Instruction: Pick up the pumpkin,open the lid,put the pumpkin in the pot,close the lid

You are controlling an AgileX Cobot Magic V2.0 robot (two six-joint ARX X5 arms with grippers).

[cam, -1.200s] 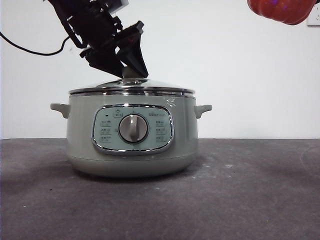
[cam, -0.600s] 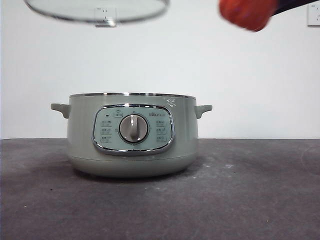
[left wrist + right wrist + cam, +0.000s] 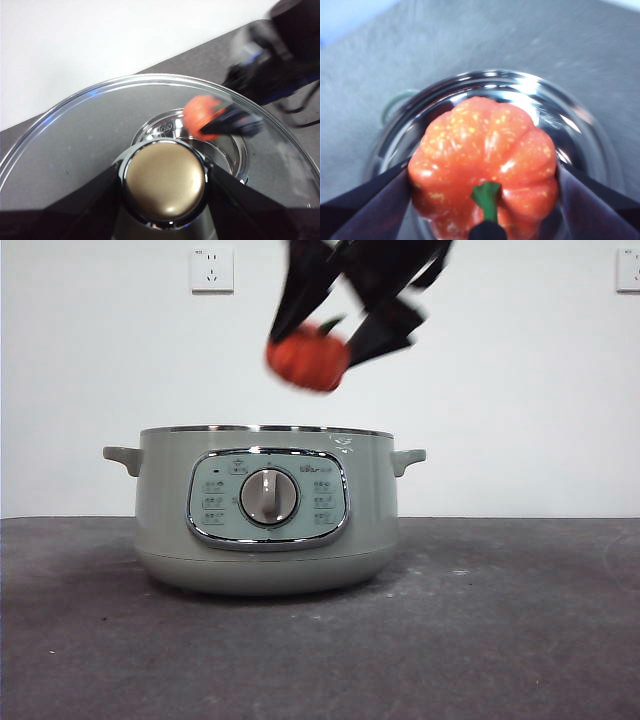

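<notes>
Pumpkin (image 3: 308,358) hangs in the air right above the open pot (image 3: 265,508), squeezed between the two black jaws of the right gripper (image 3: 335,340). The pot sits on the dark table (image 3: 520,630) with no top on it. The left gripper (image 3: 165,182) is closed on the lid's (image 3: 75,135) knob, holding the lid up high over the pot.

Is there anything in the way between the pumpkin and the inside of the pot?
Nothing visible. The right hand holds the pumpkin over the open pot; the left hand holds the lid up, away.
</notes>
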